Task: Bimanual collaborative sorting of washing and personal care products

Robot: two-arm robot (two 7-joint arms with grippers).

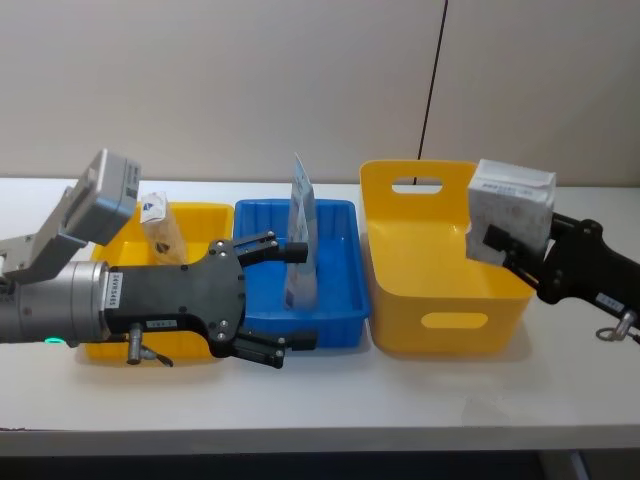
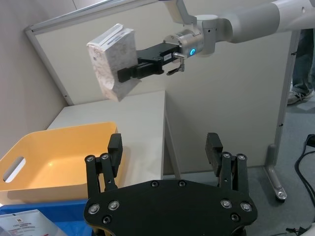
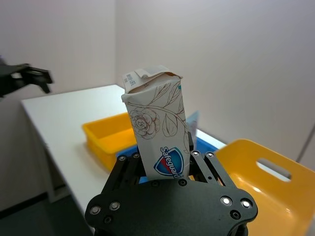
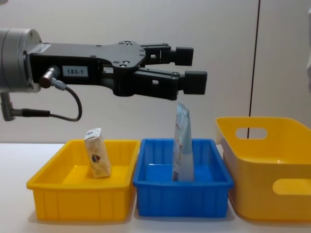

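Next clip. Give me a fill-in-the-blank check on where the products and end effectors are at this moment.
1. The ____ end effector holds a paper-wrapped pack in the air at the yellow basket.
2. The upright squeeze tube stands in the ____ tray.
3. The left end effector hovers above that tray with its fingers ____.
4. The pack with the dark logo stands in the ____ tray.
Missing words: right; blue; open; yellow.
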